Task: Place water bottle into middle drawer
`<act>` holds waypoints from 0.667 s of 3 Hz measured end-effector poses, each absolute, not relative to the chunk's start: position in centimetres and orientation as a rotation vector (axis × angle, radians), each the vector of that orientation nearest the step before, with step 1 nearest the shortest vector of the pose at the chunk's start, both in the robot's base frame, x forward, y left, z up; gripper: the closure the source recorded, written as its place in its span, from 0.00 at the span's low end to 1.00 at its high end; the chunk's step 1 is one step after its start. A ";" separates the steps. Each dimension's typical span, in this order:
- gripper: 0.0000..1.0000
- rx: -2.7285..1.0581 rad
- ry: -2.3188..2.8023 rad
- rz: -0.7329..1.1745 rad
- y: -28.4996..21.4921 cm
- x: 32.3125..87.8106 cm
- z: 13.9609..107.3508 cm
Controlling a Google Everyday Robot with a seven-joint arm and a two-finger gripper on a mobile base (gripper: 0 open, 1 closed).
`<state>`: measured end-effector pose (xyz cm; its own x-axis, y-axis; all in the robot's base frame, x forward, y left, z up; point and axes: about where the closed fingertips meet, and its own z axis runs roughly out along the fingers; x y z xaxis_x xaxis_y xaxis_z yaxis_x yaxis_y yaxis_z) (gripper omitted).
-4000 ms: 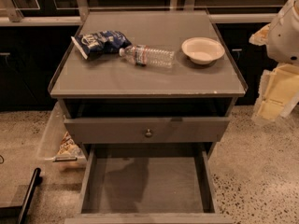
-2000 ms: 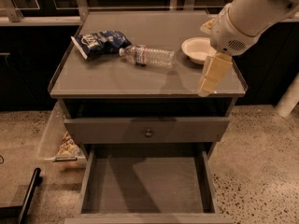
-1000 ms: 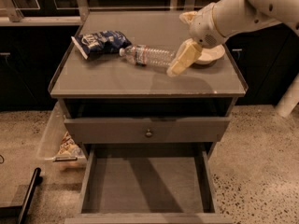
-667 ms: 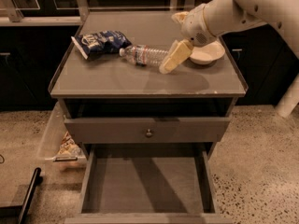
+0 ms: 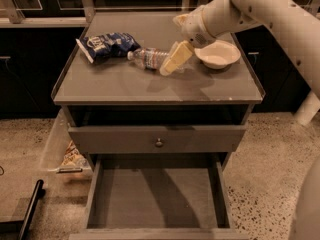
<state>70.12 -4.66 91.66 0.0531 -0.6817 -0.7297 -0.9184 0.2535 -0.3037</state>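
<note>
The water bottle [image 5: 149, 58] lies on its side on the grey cabinet top [image 5: 115, 81], cap toward the left, between a blue snack bag and a white bowl. My gripper [image 5: 172, 60] reaches in from the upper right, angled down and left. It is above the bottle's right end and hides part of it. The middle drawer [image 5: 156, 194] is pulled out below, with a bare flat floor.
A blue crinkled snack bag [image 5: 106, 45] lies left of the bottle. A white bowl [image 5: 217, 55] stands to its right, under my arm. A shut drawer front with a round knob [image 5: 159, 143] is above the open drawer. A clear bin [image 5: 64, 151] stands on the floor at left.
My arm has swung in from the right, over the bowl, and moved left and down until the gripper is above the bottle's right end. The bottle, bag and bowl have not moved.
</note>
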 end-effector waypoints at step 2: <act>0.00 -1.519 1.766 0.375 -2.8 72.8 88.0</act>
<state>72.83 -2.82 88.00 -0.0006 -0.7116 -0.7026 -0.9359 0.2480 -0.2504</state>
